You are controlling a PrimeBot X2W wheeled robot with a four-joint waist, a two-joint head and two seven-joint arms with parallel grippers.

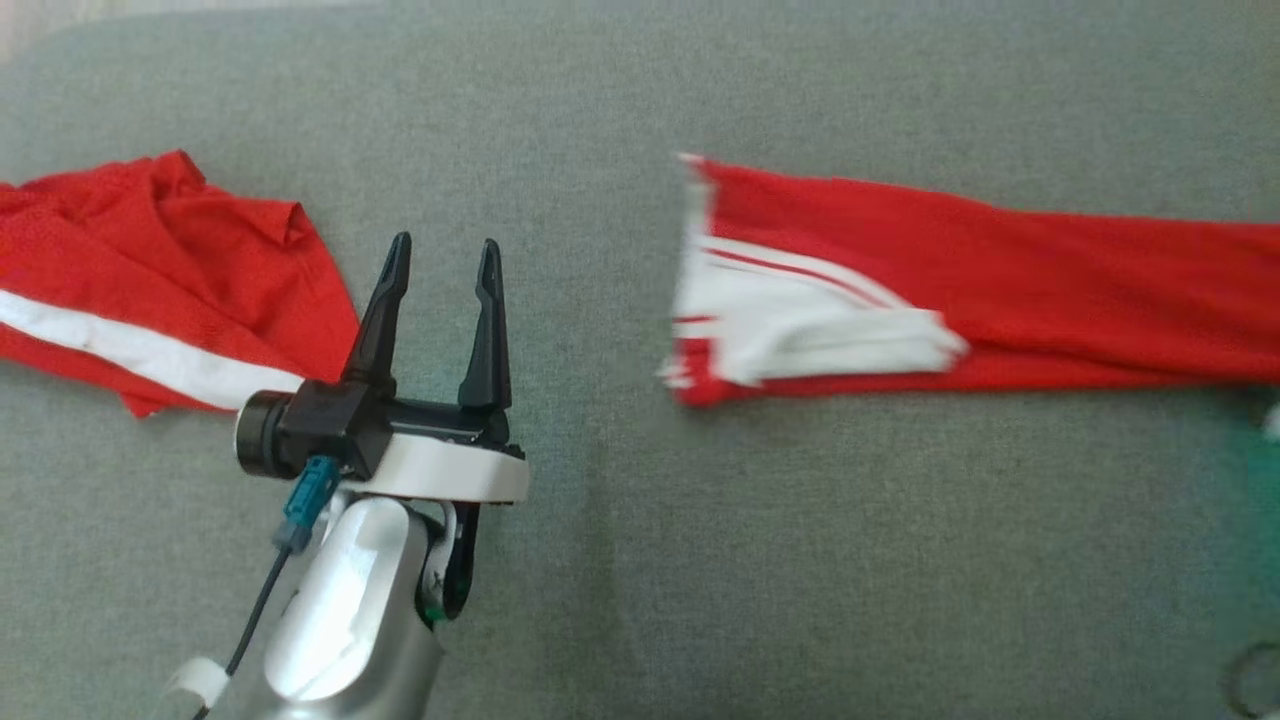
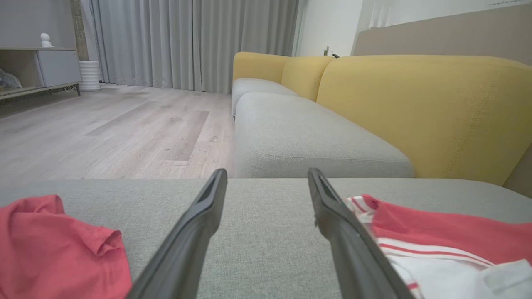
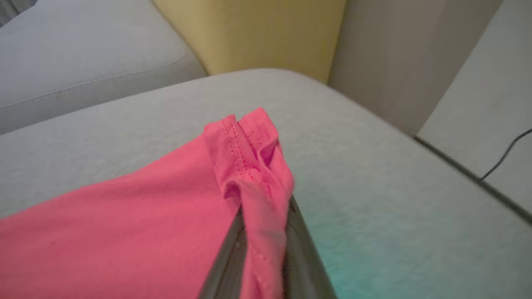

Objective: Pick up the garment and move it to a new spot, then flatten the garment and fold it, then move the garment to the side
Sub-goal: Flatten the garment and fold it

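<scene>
Right jaws pinch the red garment (image 3: 124, 228) hem, left jaws spread.

Silver forearm (image 1: 345, 600); white wrist collar (image 1: 450, 472); black fingers (image 1: 378, 320).

garment (image 1: 1000, 280): red fabric, white stripes at one end
pose: stretched out long and mostly flat — striped end a bit bunched, pointing to my left
spot: on the gray cushion (image 1: 640, 560), over on my right
far corner: stitched hem lifted and crumpled — pinched in my right gripper (image 3: 266, 207)
</scene>
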